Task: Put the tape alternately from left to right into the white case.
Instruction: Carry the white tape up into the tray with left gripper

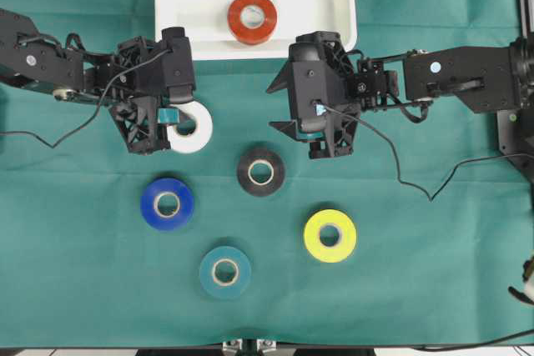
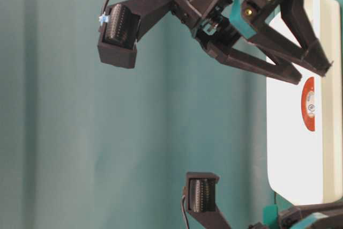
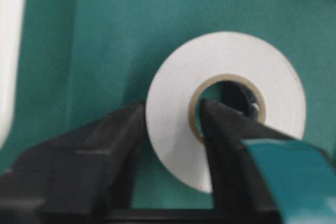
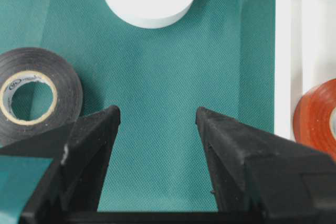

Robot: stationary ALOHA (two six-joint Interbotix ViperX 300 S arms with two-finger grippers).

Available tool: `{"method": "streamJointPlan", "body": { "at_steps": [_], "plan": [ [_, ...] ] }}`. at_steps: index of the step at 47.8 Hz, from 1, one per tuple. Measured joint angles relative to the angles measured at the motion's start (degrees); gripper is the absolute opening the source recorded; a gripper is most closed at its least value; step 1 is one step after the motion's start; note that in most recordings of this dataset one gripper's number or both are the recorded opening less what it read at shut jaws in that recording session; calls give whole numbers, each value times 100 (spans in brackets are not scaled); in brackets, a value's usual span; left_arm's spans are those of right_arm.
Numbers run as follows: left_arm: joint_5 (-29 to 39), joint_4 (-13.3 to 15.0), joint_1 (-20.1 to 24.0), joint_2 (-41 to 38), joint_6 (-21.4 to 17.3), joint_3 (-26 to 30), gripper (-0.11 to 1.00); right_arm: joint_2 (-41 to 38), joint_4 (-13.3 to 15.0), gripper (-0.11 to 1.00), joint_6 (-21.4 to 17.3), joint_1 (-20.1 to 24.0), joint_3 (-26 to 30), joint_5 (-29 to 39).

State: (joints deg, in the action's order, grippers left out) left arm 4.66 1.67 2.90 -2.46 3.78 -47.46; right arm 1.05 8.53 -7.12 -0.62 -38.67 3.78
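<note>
The white tape lies on the green cloth just below the white case. My left gripper is shut on the white tape, with one finger inside the pale core and the other outside the roll's wall. A red-orange tape lies flat inside the case. On the cloth lie a black tape, a blue tape, a yellow tape and a teal tape. My right gripper stands open over bare cloth, right of the white tape, holding nothing.
The case's raised rim runs just beyond my right gripper, with the red-orange tape behind it. The black tape sits close to the right gripper's left finger. Cables trail across the cloth beside both arms.
</note>
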Motion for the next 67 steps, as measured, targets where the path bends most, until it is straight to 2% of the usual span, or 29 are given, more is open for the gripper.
{"method": "streamJointPlan", "body": {
  "at_steps": [25,40,56,67],
  "plan": [
    [79,0,-114,132,18,35,-3,0,9,67,-9,0,0,-9],
    [457,-9,-123,466,-44,369,-3,-9,0,67,-9,0,0,-9],
    [712,-26,193,554,-475,686,-3,18,0,67,-9,53,-62,9],
    [791,-26,290,562,-545,712,-3,26,9,67,-9,62,-79,9]
  ]
}}
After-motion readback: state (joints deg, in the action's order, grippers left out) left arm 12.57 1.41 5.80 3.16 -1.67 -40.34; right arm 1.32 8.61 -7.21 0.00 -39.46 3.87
